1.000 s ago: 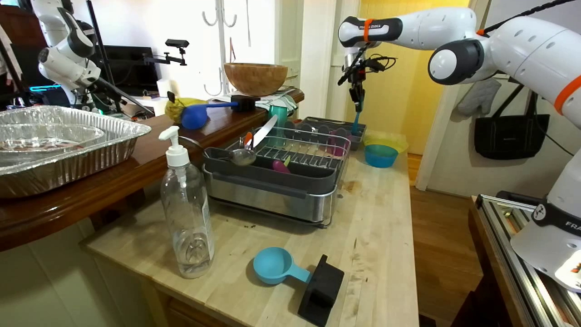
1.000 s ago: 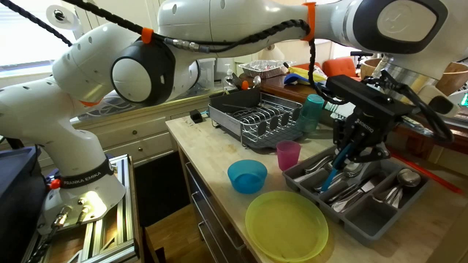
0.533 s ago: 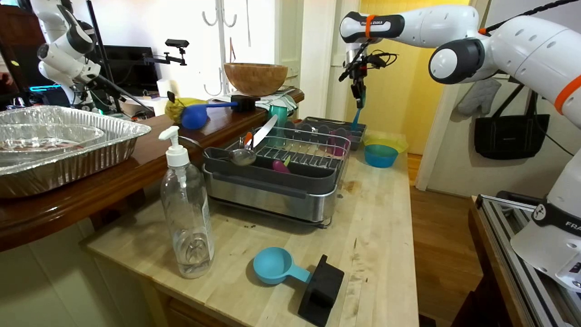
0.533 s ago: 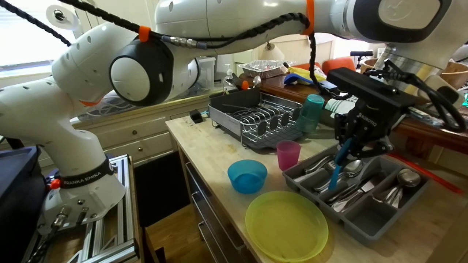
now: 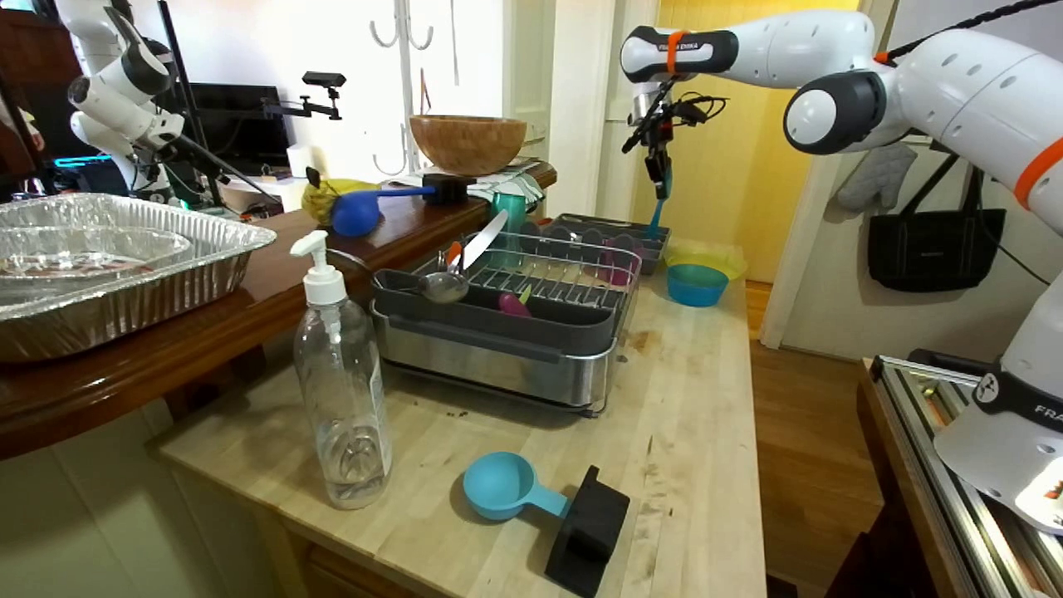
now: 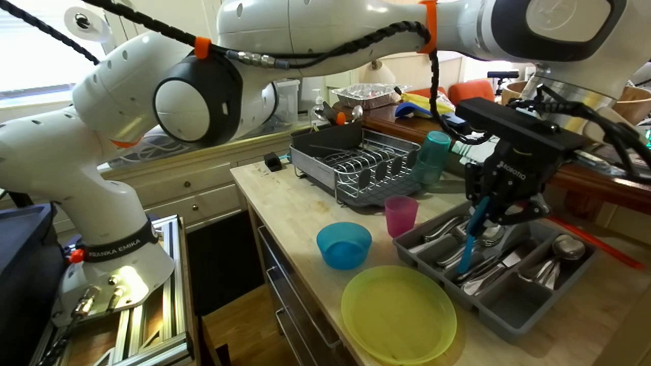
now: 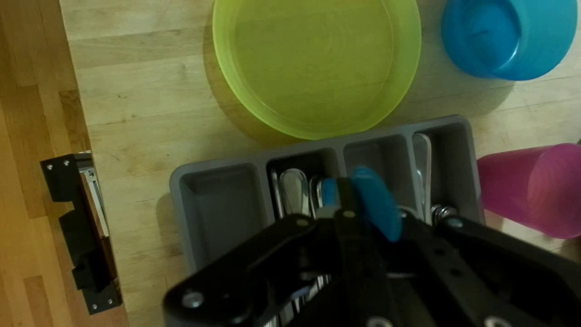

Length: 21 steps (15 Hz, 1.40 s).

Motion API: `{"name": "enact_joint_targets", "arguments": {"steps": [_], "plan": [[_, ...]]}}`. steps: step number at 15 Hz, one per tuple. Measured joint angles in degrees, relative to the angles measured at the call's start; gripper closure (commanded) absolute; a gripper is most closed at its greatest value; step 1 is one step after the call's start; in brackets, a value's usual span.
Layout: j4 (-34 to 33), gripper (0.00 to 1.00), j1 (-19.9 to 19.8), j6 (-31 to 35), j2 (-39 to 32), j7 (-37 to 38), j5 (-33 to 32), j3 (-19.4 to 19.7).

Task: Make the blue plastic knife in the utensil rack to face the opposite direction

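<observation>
The blue plastic knife [image 6: 475, 218] hangs steeply tilted from my gripper [image 6: 485, 209] over a grey cutlery tray [image 6: 552, 305]. In the wrist view the gripper [image 7: 376, 206] is shut on the knife [image 7: 381, 209], which lies between its dark fingers. A blue lower part shows past one finger beside silver cutlery in a tray compartment [image 7: 222, 209]. I cannot tell whether its lower end touches anything. In an exterior view the knife [image 5: 655, 220] shows small below the gripper. A dark wire dish rack [image 6: 315, 160] on a silvery base stands apart from the gripper, with a utensil holder [image 5: 490, 316] on it.
A yellow plate [image 6: 399, 315], blue bowl [image 6: 344, 245] and pink cup [image 6: 401, 216] stand near the tray. A teal cup [image 6: 432, 155] stands by the dish rack. Silver spoons [image 6: 567, 249] lie in the tray. A red stick [image 6: 600, 241] lies behind it.
My gripper has shifted slightly to the right in both exterior views, with the knife in it. The knife has turned steeper, then dipped slightly. The tray and other objects have not moved.
</observation>
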<state>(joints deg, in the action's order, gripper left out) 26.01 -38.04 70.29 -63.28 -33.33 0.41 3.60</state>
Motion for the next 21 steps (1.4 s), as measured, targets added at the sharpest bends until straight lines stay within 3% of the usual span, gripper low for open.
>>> {"name": "enact_joint_targets", "arguments": {"steps": [21], "plan": [[0.0, 0.98, 2.7, 2.9, -1.9, 3.9, -2.1, 1.3]]}}
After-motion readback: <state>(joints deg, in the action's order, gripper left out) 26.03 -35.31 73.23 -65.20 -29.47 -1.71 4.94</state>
